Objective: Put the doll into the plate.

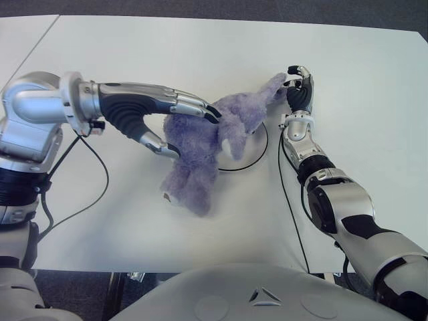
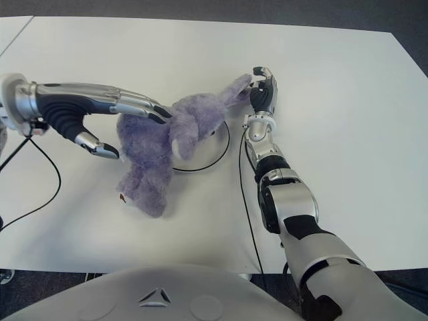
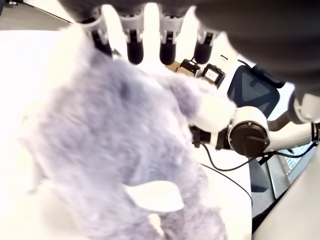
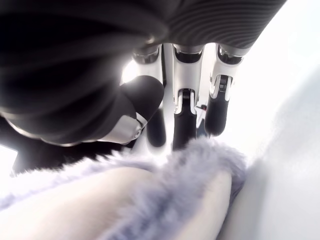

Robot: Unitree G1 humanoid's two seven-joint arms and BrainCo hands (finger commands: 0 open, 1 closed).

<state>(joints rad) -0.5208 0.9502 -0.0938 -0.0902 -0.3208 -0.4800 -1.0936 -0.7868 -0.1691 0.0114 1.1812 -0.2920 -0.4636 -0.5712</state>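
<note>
A purple plush rabbit doll (image 1: 200, 147) lies on the white table (image 1: 167, 53), its body covering most of a white plate whose dark rim (image 1: 262, 150) shows as an arc at its right. My left hand (image 1: 194, 132) is open, with straight fingers (image 3: 135, 45) across the doll's top and the thumb at its near side. My right hand (image 1: 299, 90) is at the doll's far right tip. Its fingers (image 4: 185, 115) are curled on the stretched purple flap (image 4: 165, 200).
A black cable (image 1: 100, 180) loops on the table at the left, and another cable (image 1: 291, 200) runs along my right forearm. The table's near edge (image 1: 167, 269) is close below. A second table (image 1: 20, 33) adjoins at the far left.
</note>
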